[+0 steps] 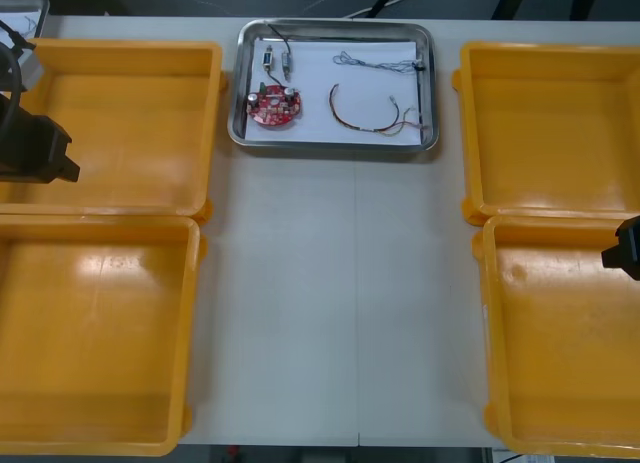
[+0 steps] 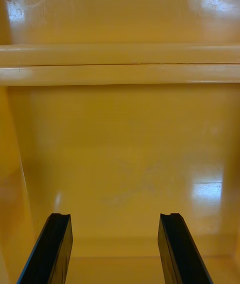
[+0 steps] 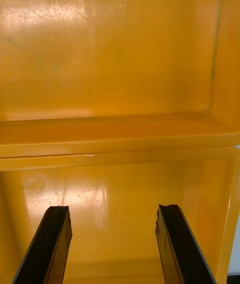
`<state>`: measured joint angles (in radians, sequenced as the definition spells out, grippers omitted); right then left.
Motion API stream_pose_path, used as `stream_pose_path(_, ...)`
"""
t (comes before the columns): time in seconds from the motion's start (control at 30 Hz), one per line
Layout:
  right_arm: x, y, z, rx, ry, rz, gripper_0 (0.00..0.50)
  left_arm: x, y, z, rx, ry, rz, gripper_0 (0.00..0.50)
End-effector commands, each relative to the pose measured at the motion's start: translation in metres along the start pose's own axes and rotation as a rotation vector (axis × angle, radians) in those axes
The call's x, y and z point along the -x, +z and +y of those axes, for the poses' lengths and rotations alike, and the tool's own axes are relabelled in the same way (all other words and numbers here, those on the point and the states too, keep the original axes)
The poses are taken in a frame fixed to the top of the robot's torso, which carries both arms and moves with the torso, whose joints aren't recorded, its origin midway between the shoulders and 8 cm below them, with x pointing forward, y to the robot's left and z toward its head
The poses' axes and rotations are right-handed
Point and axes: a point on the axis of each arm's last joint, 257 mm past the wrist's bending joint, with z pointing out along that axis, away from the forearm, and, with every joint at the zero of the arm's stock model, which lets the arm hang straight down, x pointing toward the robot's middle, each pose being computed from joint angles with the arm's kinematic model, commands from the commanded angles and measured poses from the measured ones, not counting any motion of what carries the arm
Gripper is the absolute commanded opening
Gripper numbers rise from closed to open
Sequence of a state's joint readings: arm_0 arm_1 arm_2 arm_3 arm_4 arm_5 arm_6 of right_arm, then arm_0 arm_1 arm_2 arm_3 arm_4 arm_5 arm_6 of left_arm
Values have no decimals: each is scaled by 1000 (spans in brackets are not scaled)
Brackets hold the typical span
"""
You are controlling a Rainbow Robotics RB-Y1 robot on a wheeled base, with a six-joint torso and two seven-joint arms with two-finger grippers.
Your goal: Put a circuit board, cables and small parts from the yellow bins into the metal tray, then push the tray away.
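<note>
The metal tray (image 1: 330, 146) sits far and central on the counter (image 1: 340, 313). It holds a red circuit board (image 1: 275, 105), small metal parts (image 1: 268, 57), a blue and white cable (image 1: 375, 60) and a red and yellow cable (image 1: 358, 128). My left jaws hang apart over the left yellow bins (image 1: 120, 133). My right jaws are apart too, over the near right bin (image 1: 560, 353).

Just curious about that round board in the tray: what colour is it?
Red. The circuit board lies in the metal tray, clearest in the front view.
</note>
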<state>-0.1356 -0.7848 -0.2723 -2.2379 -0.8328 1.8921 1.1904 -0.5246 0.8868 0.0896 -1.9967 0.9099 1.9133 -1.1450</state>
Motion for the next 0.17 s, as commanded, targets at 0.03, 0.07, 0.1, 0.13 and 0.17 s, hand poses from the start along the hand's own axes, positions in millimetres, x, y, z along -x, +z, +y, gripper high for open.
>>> stream_pose_path(0.03, -1, 2, 4, 3, -20, -4, 500, 0, -6, 5, 19, 97, -15, 500)
stream_pose_path(0.07, -1, 2, 4, 3, -20, -4, 500, 0, -6, 5, 19, 97, -15, 500)
stream_pose_path(0.1, -1, 2, 4, 3, -20, -4, 500, 0, -6, 5, 19, 97, -15, 500)
stream_pose_path(0.13, -1, 2, 4, 3, -20, -4, 500, 0, -6, 5, 19, 97, -15, 500)
stream_pose_path(0.17, -1, 2, 4, 3, -20, -4, 500, 0, -6, 5, 19, 97, -15, 500)
